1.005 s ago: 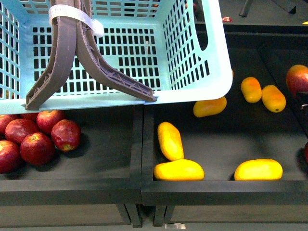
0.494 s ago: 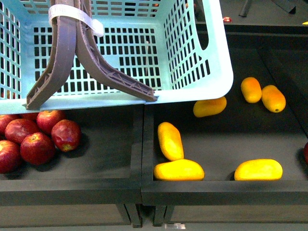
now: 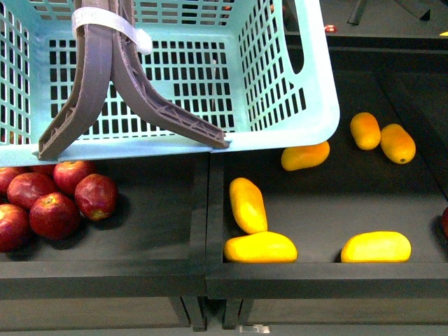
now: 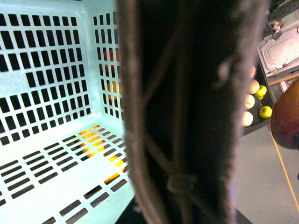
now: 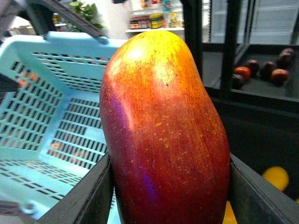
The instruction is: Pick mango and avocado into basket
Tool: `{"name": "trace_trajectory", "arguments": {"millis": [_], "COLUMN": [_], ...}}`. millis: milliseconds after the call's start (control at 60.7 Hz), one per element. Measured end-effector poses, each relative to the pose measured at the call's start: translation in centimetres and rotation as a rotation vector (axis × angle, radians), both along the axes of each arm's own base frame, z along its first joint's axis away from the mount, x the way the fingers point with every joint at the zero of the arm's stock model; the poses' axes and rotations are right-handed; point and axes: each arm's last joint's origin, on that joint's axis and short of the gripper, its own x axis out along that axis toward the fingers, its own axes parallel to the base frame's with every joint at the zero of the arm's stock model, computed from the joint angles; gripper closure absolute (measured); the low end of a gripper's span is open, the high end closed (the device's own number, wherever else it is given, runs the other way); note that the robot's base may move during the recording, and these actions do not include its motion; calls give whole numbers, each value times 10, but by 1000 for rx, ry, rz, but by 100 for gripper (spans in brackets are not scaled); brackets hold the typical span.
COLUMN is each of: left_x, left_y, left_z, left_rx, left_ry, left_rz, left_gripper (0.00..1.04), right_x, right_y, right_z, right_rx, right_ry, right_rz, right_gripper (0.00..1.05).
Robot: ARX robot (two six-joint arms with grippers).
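Right tool [image 5: 170, 205] is clenched on the mango [image 5: 163, 126], dark jaws pressing both flanks low down. The red-to-yellow fruit stands nearly upright and fills the right wrist view, up in the air just beside the basket [image 5: 44, 100]. So it's the carry-and-drop step for the first fruit, by my reading: lifted, not yet over the opening. The next move calls for taking it across the near rim, getting it down inside the teal walls, then letting go low so it doesn't bounce on the slotted floor. Room looks good, since what shows of the basket's inside is bare. But watch the brown-grey handles [image 3: 105, 84], bound by the white tie [image 3: 115, 24], which rise over the middle in the front view; the clear lane is the side away from them. Left tool shows only its dark fingers, low in its own view; a handle blurs across the left wrist view, so I can't tell its grip. No avocado in sight, so that's half the job to come. Below the basket sit yellow mangoes [image 3: 260, 246] in one dark bin and apples [image 3: 52, 210] in the neighbouring one, well clear of the drop.
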Motion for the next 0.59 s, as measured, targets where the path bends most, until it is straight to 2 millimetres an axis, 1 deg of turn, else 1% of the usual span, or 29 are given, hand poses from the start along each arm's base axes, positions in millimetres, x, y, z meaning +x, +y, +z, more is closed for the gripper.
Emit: {"name": "trace_trajectory", "arguments": {"millis": [99,214,379,593], "left_x": [0,0,0,0], "left_y": [0,0,0,0], "left_z": [0,0,0,0], "left_rx": [0,0,0,0], "left_ry": [0,0,0,0], "left_rz": [0,0,0,0], "left_gripper": [99,99,99,99], "right_x": [-10,-17,-26,-35], "right_y": [18,36,65,92], "right_z": [6,7,-4,-15], "right_rx": [1,-10,-40,-69], "right_ry": [-14,-14,5,22], "right_rz": [49,84,124,173], "right_gripper": [45,45,45,45]}}
